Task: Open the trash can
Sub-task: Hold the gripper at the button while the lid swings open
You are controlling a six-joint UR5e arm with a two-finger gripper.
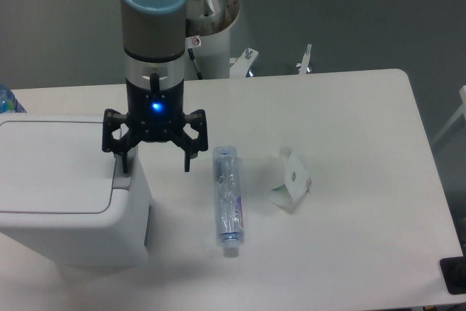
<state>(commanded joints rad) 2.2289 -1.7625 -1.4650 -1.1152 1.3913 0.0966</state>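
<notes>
The black two-finger gripper (pixel 154 160) hangs from the grey and pale-blue arm with its fingers spread wide and nothing between them; one fingertip (pixel 124 166) sits at or just above the grey push tab at the right edge of the bin's lid, the other hangs over bare table. The large white boxy plastic trash can (pixel 69 194), with rounded corners and a flat rectangular lid, fills the nine o'clock side of the white table (pixel 349 114), lid closed. It looks rigid, smooth and probably light when empty, so a sideways shove might slide it; the tab is likely the place to press, straight down, not grip. At the centre lies a clear plastic tube (pixel 227 200) pointing toward six o'clock. Toward three o'clock of it sits a small crumpled white paper scrap (pixel 293 178).
</notes>
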